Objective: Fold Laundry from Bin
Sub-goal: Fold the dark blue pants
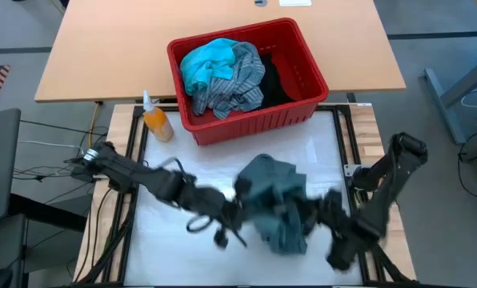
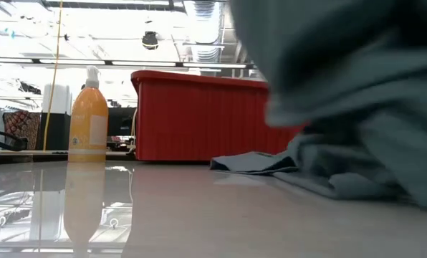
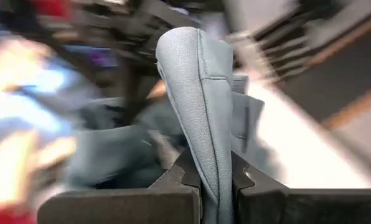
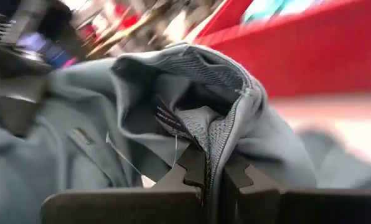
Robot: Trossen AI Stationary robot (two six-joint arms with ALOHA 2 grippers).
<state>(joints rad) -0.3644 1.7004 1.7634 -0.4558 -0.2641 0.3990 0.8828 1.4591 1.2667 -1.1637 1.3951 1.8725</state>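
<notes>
The grey-green garment (image 1: pixel 276 202) is the landmark here. It lies bunched on the white table (image 1: pixel 174 256), on the near side of the red bin (image 1: pixel 246 80), and part of it is lifted. The left gripper (image 3: pixel 218 186) is at its left side and is pressed together on a folded edge of the cloth. The right gripper (image 4: pixel 213 177) is at its right side and pinches a seam near what looks like a collar or hem.

The cloth looks light and very soft. It hangs and wrinkles freely, so it will probably not keep any shape until it is spread flat. It does not look slippery or fragile. The seams and hems seem the best places to hold, because there the fabric is thicker and less likely to slip out of the fingers.

On both sides of the garment, and nearer than it, the table shows bare room for spreading. Beyond it the bin stands close, so there is less space in that direction. An orange bottle (image 1: pixel 156 120) stands beyond the garment to the left, just beside the bin, and a wide swing could knock it. In the bin, a turquoise piece (image 1: pixel 206 64), a striped shirt (image 1: pixel 234 84) and a black piece (image 1: pixel 277 80) wait.
</notes>
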